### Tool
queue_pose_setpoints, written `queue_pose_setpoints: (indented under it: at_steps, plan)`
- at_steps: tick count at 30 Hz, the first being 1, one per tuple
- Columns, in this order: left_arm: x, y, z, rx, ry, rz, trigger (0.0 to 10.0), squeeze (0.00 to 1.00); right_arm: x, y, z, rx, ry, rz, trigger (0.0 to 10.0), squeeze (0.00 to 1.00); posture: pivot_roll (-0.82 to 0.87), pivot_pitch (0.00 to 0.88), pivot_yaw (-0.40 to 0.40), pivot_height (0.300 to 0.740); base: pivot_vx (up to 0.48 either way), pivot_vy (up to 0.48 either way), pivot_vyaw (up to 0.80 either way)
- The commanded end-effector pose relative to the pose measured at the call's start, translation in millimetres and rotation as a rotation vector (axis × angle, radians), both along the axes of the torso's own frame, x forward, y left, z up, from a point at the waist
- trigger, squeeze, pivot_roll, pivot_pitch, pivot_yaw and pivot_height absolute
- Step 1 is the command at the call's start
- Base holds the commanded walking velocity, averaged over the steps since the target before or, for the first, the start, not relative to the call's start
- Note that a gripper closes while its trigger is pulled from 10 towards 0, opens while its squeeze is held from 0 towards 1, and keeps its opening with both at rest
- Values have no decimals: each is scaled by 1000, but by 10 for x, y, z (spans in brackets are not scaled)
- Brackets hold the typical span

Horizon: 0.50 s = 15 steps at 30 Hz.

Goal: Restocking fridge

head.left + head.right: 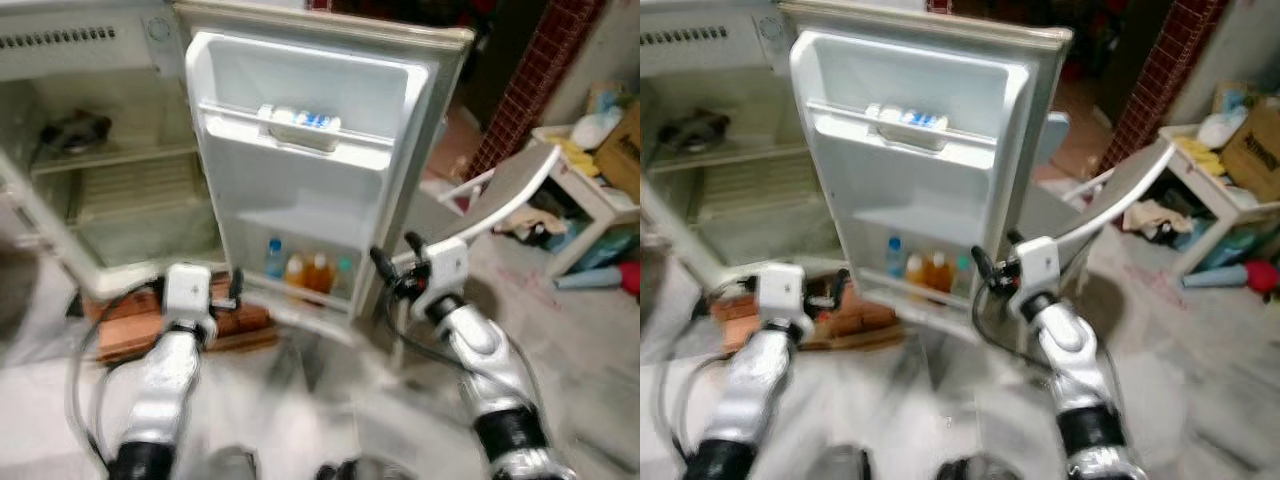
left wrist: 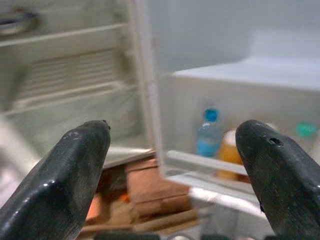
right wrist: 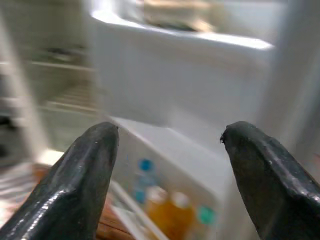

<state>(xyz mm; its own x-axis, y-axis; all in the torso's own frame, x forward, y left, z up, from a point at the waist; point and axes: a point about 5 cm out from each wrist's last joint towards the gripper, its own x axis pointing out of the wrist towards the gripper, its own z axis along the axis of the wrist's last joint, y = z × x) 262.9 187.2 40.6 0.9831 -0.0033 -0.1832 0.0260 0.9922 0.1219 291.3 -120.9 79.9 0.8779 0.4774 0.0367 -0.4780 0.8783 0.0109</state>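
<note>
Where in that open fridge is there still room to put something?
The lower wire shelf beside the door looks bare; the upper one holds a dark object. The door's bottom rack is crowded with bottles; its top rack holds items in the middle, with free ends.

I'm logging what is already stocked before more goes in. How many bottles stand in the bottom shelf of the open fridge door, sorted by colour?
Blue-capped clear bottle: 1
Orange bottles: 2
Green-capped bottle, largely hidden: 1
Total: 4, all upright in the bottom door shelf

Glossy white plastic fridge door (image 1: 310,190)
</note>
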Motion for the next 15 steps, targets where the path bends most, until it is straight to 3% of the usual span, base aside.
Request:
queue_pose_setpoints:
  at_steps: [1,15]
  plan:
    - [21,-55,9,-5,-6,-12,10000,0,2,-81,9,-22,3,-12,10000,1000,52,0,-40,740,0,-480,800]
    - [23,4,-37,22,13,16,10000,0,-33,-49,137,-5,-51,-68,10000,1000,41,0,-40,740,0,-480,800]
